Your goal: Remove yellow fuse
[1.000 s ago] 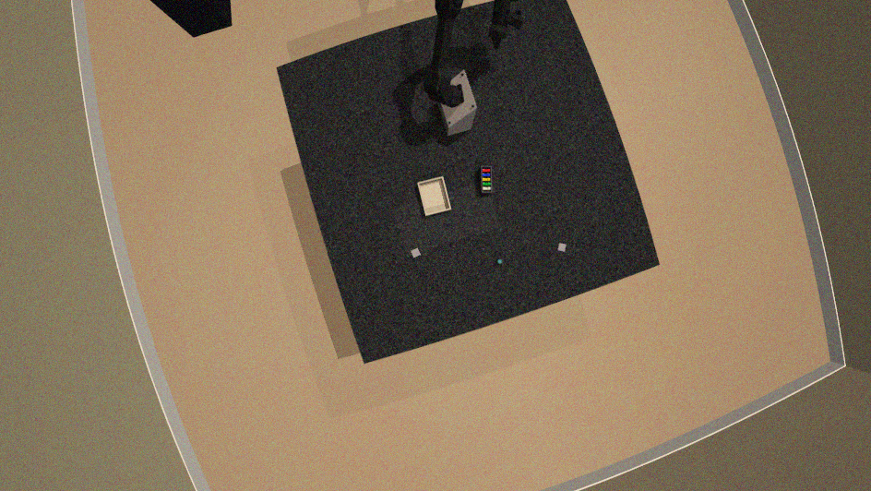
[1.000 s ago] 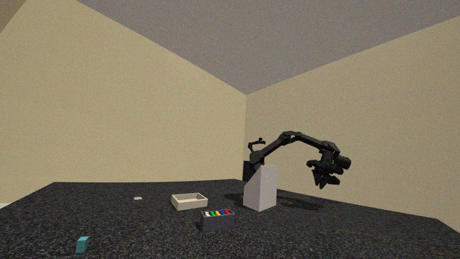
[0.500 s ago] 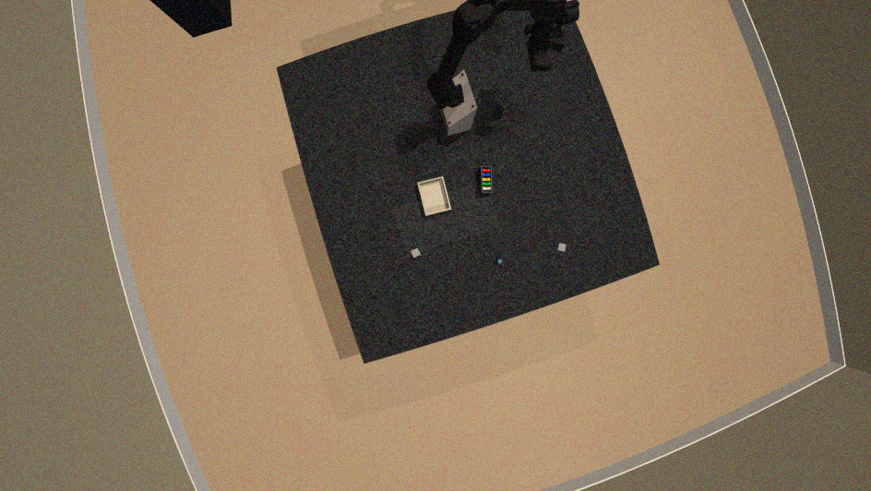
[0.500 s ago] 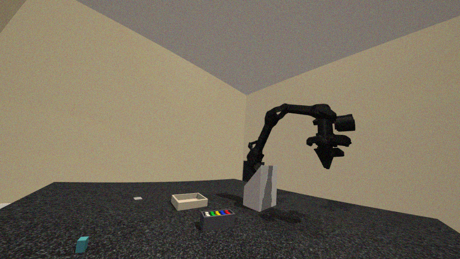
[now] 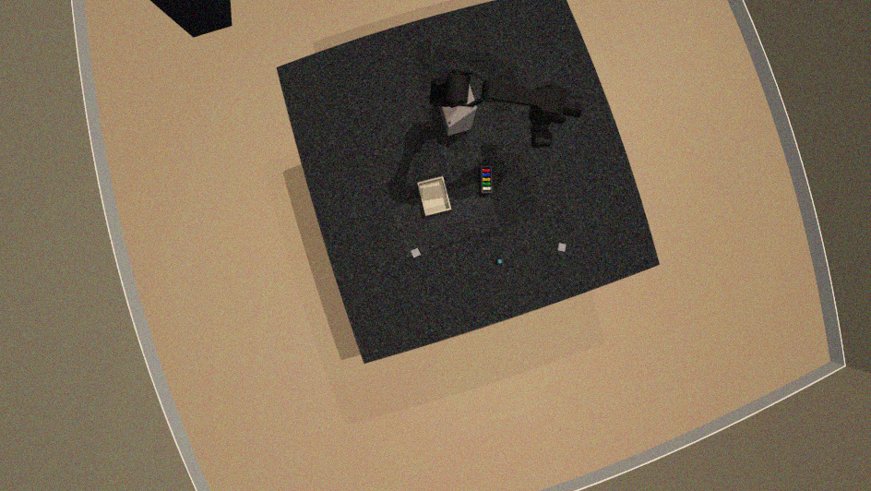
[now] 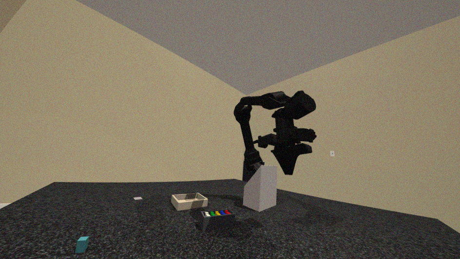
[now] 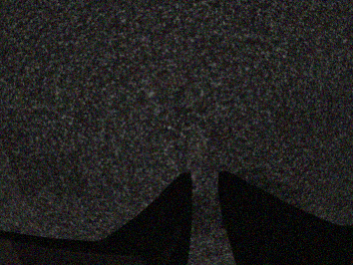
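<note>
The dark fuse block (image 5: 480,179) stands on the black mat and holds a row of coloured fuses. It also shows in the exterior view (image 6: 218,217). The yellow fuse (image 5: 485,179) (image 6: 217,212) sits in the middle of the row, between the blue and green ones. The cream tray (image 5: 434,196) (image 6: 189,201) stands empty to the block's left. My gripper (image 6: 287,172) hangs high above the mat, off to the right of the block and well apart from it, pointing down. In the wrist view the fingers (image 7: 204,177) are nearly closed with nothing between them, over bare mat.
The arm's white pedestal (image 6: 260,188) stands just behind the block. A small teal block (image 6: 82,244) lies near the mat's front. Two small grey tiles (image 5: 415,252) (image 5: 561,246) lie on the mat past the tray and block.
</note>
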